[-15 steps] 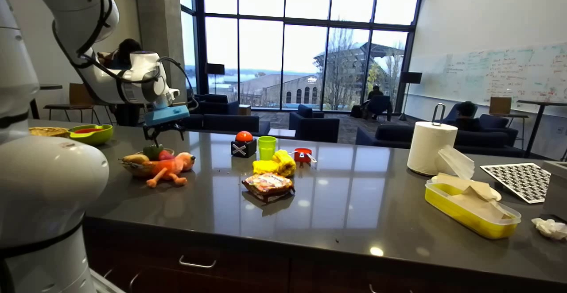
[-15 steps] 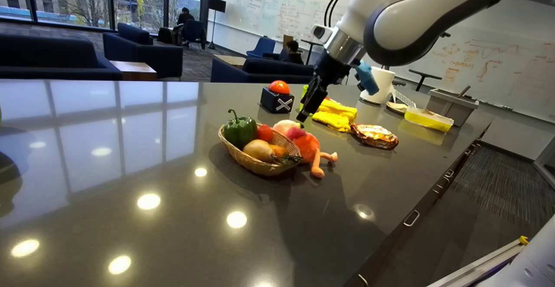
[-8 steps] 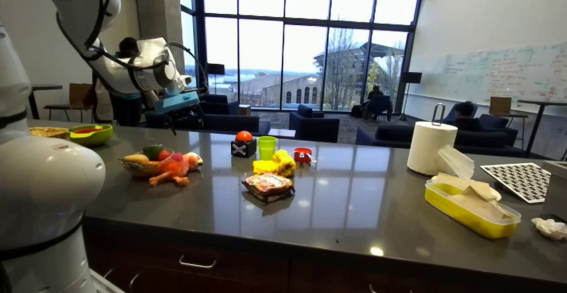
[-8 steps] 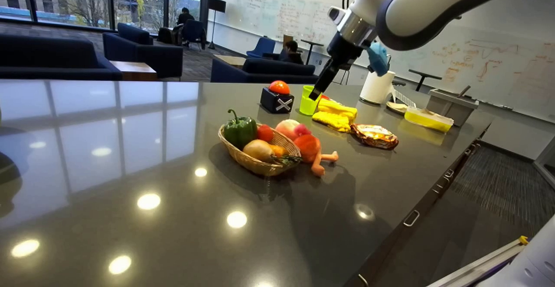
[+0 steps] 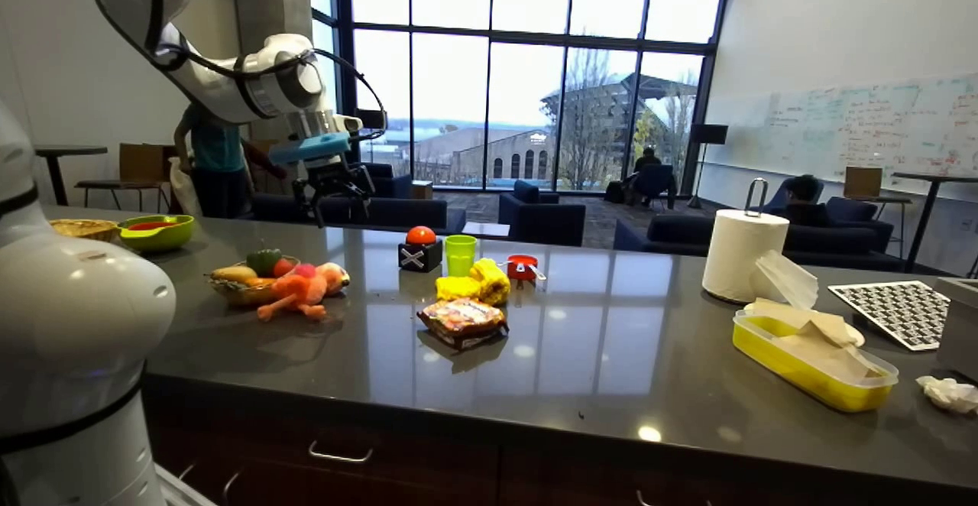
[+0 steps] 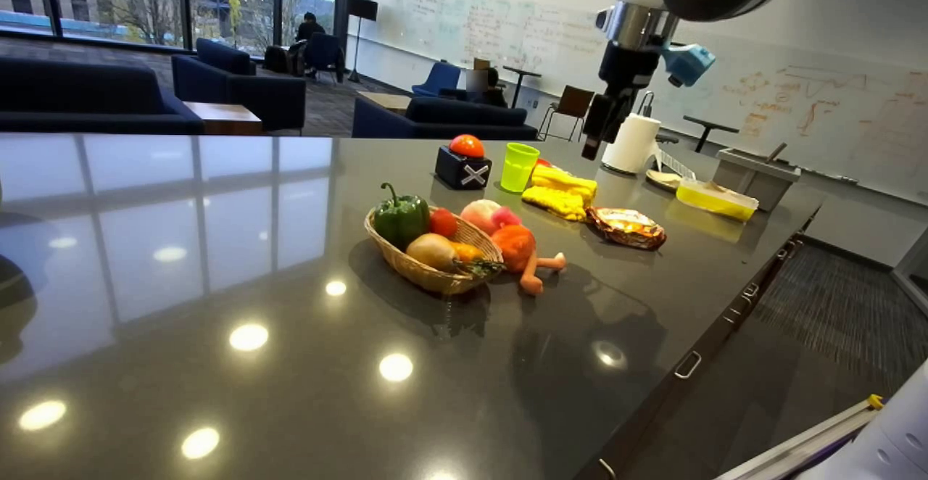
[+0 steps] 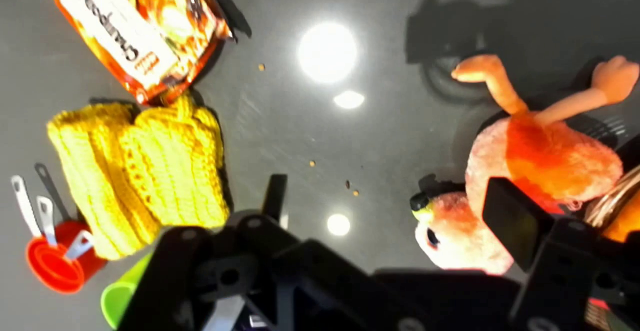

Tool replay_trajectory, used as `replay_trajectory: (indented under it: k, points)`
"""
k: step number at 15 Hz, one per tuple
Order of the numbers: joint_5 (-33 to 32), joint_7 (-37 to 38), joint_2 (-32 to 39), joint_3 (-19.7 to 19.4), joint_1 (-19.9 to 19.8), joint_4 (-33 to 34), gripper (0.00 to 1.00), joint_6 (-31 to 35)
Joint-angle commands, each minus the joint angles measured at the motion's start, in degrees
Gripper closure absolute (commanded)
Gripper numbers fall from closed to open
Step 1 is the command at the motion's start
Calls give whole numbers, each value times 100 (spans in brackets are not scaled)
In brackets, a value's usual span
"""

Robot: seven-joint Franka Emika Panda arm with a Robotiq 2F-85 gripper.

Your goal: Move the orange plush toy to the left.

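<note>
The black two-fingered hand [image 7: 395, 201] has drawn up and away from the long-legged orange plush toy [image 7: 545, 156]: a second ago it hung just above it, and now it hovers well apart, higher over the glossy grey desk [image 5: 649, 353]. Its fingers [image 7: 517, 221] stand wide apart and hold nothing. In that same second the toy shifted only slightly. I read this as a let-go and retreat, so the move may be finished, though it could be a pause before another try; which way counts as left cannot be told from here.

The white jointed arm [image 5: 275, 85] reaches in raised, wrist bent so that the hand points nearly straight down, less slanted than a second ago.

The toy lies on the desk, legs sprawled, just beside an oval woven wicker basket [image 6: 417, 271] and apparently touching it; a glossy green pepper [image 6: 402, 220] sits inside. Off beyond the toy's head, well apart, lie a yellow knitted bundle [image 7: 170, 176] and a shiny orange food packet [image 7: 135, 31], with a green plastic cup [image 5: 461, 257] beside the bundle. Should another push be needed, the soft body would likely give, and the basket might get nudged along.
</note>
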Motion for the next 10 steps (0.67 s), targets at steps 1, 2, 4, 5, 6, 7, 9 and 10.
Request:
replay_trajectory:
  k: [1,2,4,5,6,7,9,10]
  points:
    - [17,185,-187,-94,-63,412,0,-1410]
    - [30,201,-203,-135,-90,562,0,-1826]
    - [30,321,-185,-224,-156,809,0,-2357]
    - [30,432,-158,-283,-222,971,0,-2636]
    - [101,426,-124,-375,-271,1120,0,-2897]
    - [9,338,-154,-285,-144,844,0,-2467]
    - [21,341,-151,-377,-222,1013,0,-2735]
    - [23,341,-151,-405,-235,1035,0,-2766]
